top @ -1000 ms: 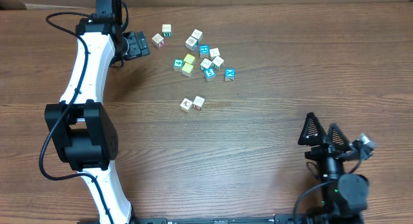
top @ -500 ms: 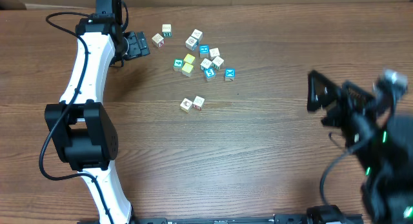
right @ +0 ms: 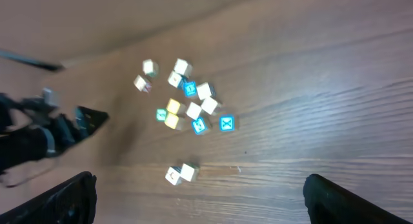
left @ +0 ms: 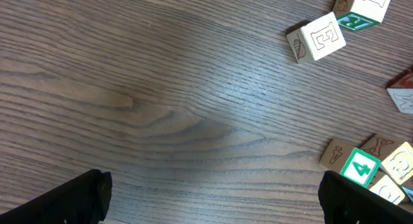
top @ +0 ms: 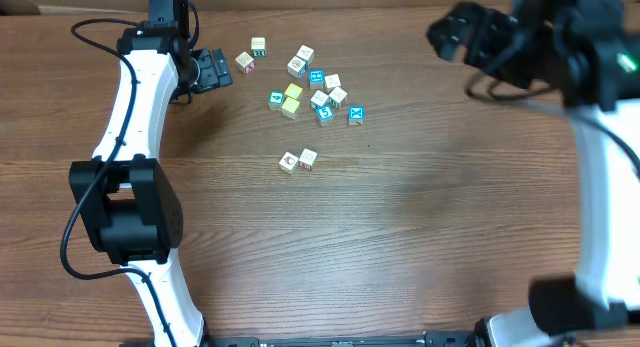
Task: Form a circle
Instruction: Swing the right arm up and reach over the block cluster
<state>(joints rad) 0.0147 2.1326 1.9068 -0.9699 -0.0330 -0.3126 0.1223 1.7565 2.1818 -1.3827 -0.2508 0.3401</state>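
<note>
The circle is only a pair of small white cubes (top: 298,161) touching side by side on the wooden table; the right wrist view shows that pair (right: 181,173) from high above. My left gripper (top: 222,71) is open at the far left, just left of the loose scatter. Nothing lies between its dark fingers (left: 71,198) but bare wood. My right gripper (top: 455,32), blurred, hangs high over the far right of the table. It stands open (right: 203,204), well away from every cube.
A loose scatter of white, cyan and yellow cubes (top: 305,87) lies behind the pair. Close to my left gripper are a white E cube (left: 316,38) and a cube with a green 4 (left: 360,167). The left arm (right: 45,133) shows in the right wrist view.
My right arm has swung up from the near right corner to the far right, high over the table. The left arm and the cubes have not moved.
</note>
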